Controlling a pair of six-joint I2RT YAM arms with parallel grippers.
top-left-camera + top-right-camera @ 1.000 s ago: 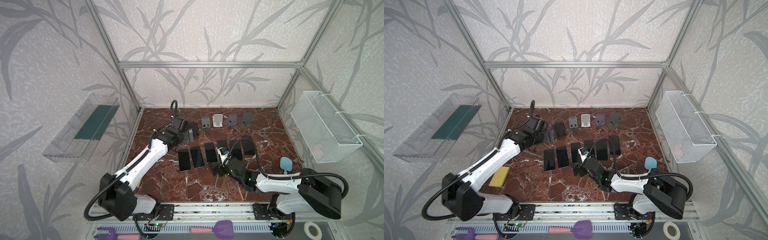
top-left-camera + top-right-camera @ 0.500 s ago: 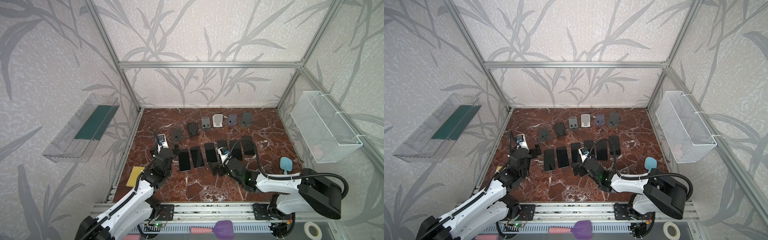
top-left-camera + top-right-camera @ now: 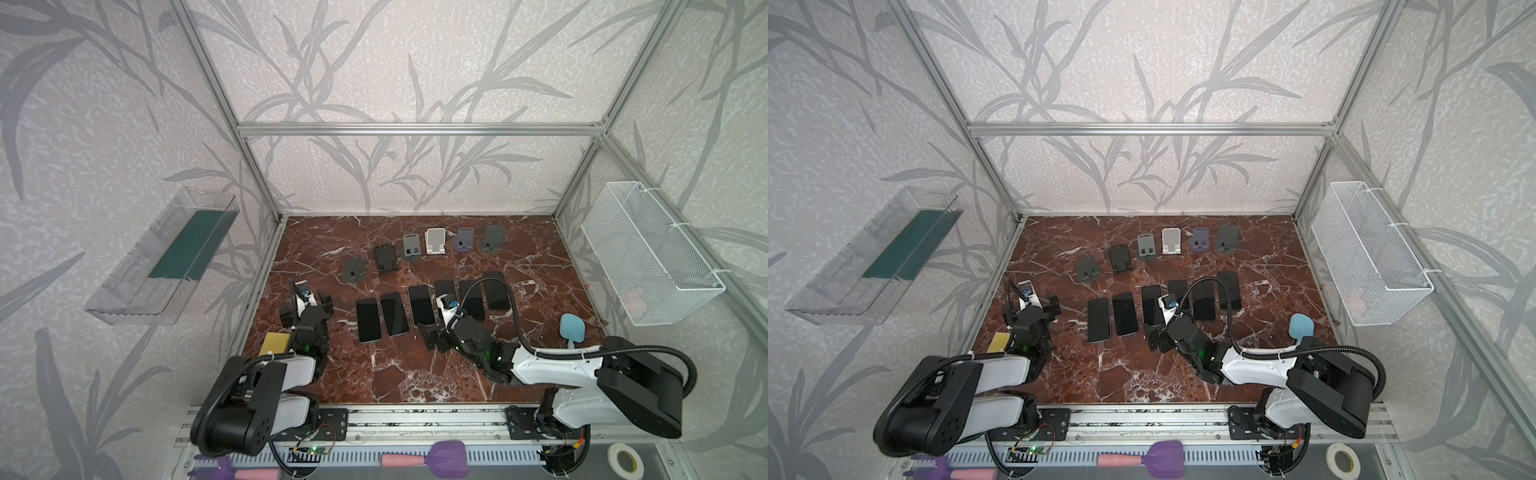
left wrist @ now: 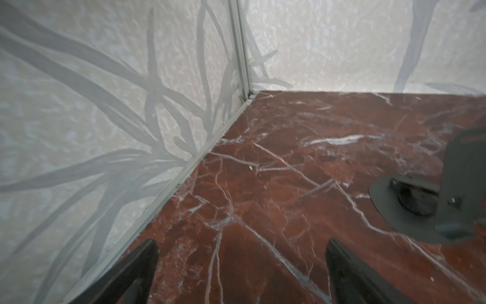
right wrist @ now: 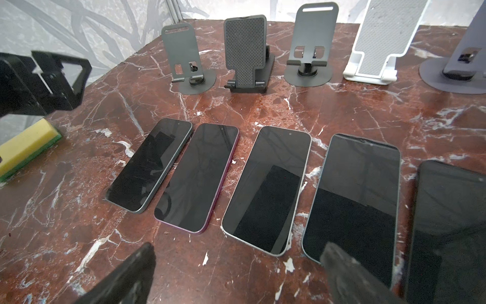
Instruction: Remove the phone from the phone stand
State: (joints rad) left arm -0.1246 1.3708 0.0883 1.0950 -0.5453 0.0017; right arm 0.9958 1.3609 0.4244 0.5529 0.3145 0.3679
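Several phone stands line the back of the red marble table, and every one is bare. Several dark phones lie flat, screens up, in a row in front of them. My left gripper hovers open and empty by the left wall, its fingertips wide over bare marble, with a dark grey stand beside it. My right gripper is open and empty just in front of the phone row, facing the stands.
A yellow sponge lies at the front left beside the left arm. A light blue spatula rests at the right. A clear shelf hangs on the left wall and a white wire basket on the right wall.
My left arm has pulled back from the stands at the back left and folded down to the front left, gripper still open. The right arm and the phones have not moved.
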